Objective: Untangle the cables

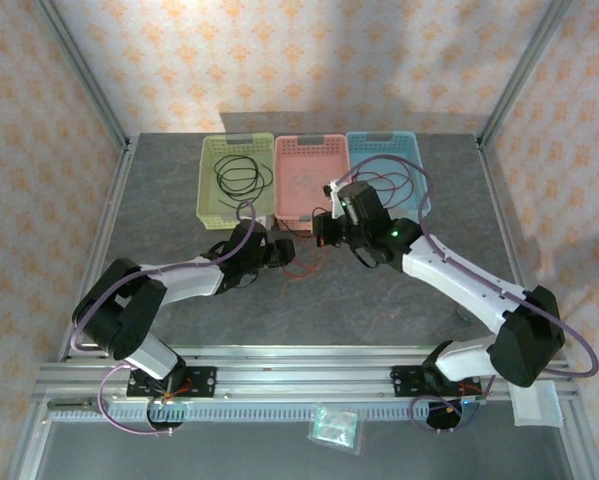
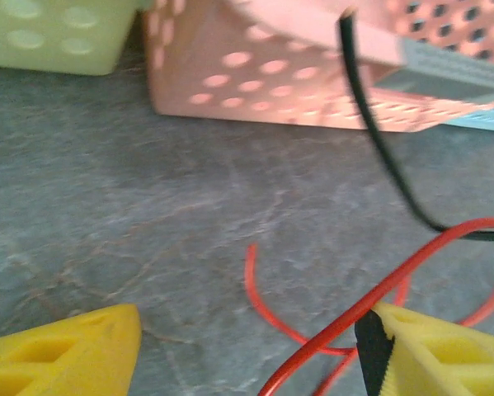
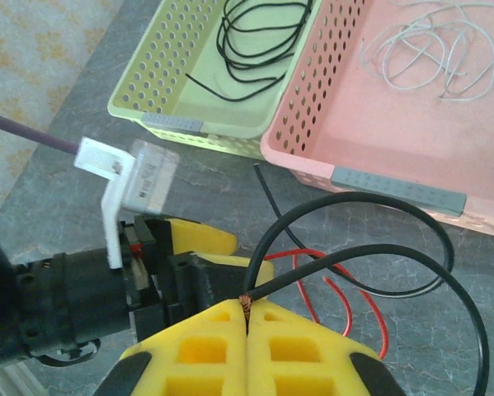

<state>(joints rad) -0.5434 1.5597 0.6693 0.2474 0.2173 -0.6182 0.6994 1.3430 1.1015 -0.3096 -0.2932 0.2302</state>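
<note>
Right gripper [image 3: 248, 309]: yellow fingers pressed together, clamped on the stripped end of the black cable [image 3: 354, 256], copper strands showing right at the pinch line. From the tips that cable arcs away in a wide loop over the table [image 2: 148, 214] toward the pink basket [image 3: 312, 91]. Its other end lies loose just ahead of the tips, short of the basket wall. Left gripper [image 2: 247, 355]: fingers [image 2: 73, 346] wide apart, nothing clamped. The red cable [image 2: 395, 279] runs diagonally through the gap, close along the inner edge of one finger; can't tell if it touches. The rest of it curls on the table just beyond the tips. In the left wrist view the black cable drops from above and crosses the red one off to one side of the gap. The two grippers sit tip to tip, close together, with the red loop below and between them. Further out, the pink basket holds a pale cable [image 3: 395, 82]. Beside it, the green basket [image 3: 156, 74] holds a black coil [image 3: 255, 41]. The blue basket [image 1: 411, 170] is beyond the right gripper.
</note>
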